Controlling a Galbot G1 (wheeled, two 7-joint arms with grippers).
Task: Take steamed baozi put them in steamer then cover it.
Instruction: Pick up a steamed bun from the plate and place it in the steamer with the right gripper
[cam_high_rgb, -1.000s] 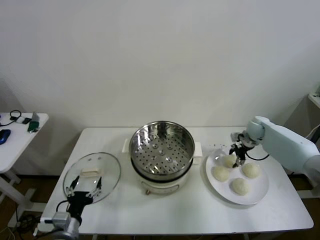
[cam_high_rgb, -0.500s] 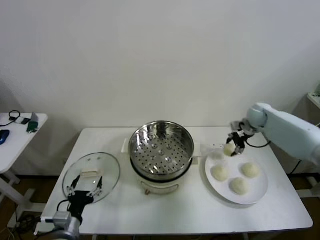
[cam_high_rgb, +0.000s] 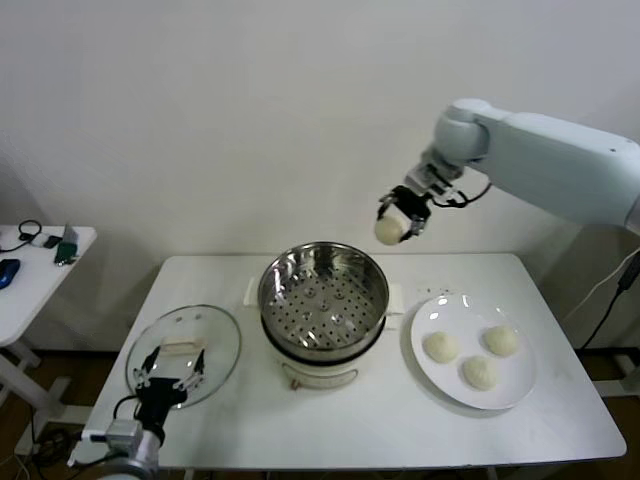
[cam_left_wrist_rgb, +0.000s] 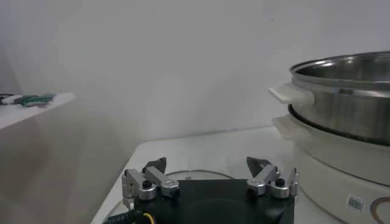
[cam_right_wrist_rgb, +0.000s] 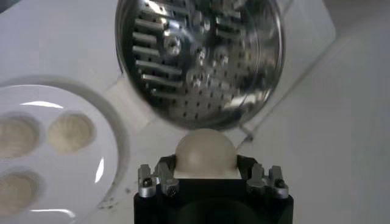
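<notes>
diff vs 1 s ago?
The right gripper, jaws shut on one baozi, lifted it off the plate and carried it up toward the robot's left, beside the steamer. Three buns remain. Left gripper, jaws open over the cover, unchanged.

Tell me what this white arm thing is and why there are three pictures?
It's a robot with two arms. One picture comes from a camera on its head, the others from cameras on its wrists. The right gripper holds one bun in the air above the shiny steamer. Three more buns wait on the white plate. The glass lid lies on the table, and the left gripper hangs open over it, holding nothing.
</notes>
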